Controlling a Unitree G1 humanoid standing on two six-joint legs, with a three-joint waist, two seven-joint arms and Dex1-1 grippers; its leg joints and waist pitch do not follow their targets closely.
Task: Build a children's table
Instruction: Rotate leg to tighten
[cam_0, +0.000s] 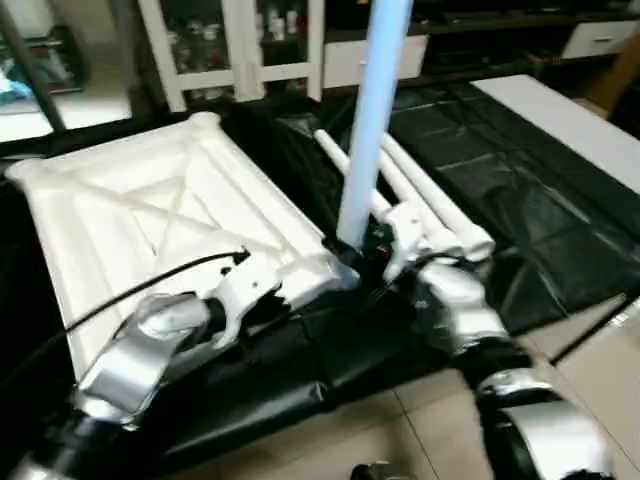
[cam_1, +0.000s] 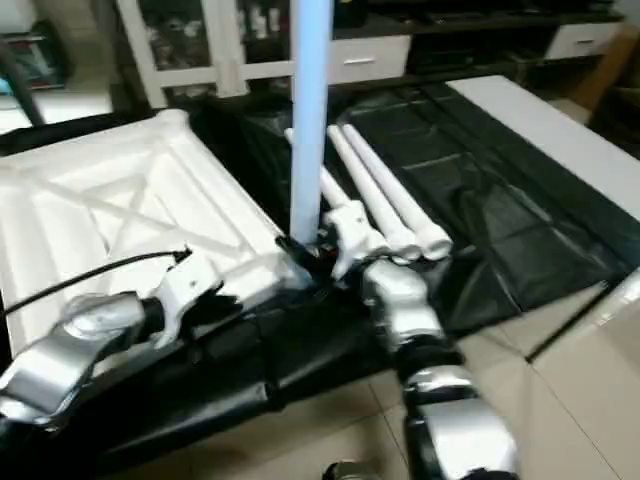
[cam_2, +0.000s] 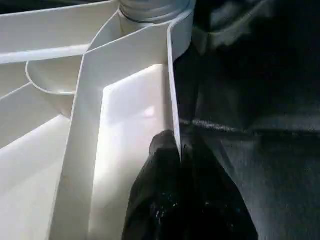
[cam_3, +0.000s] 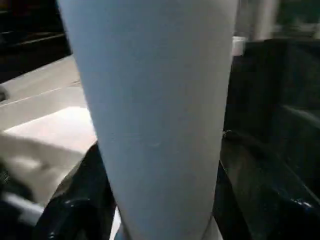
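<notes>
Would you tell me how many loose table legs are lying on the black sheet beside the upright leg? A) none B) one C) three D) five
C: three loose legs lie side by side on the black sheet, just behind the upright leg standing in the tabletop corner.

Beige tiled floor (cam_0: 420, 430), black sheeting (cam_0: 520, 210), white glass-fronted cabinets (cam_0: 240, 45) behind.
</notes>
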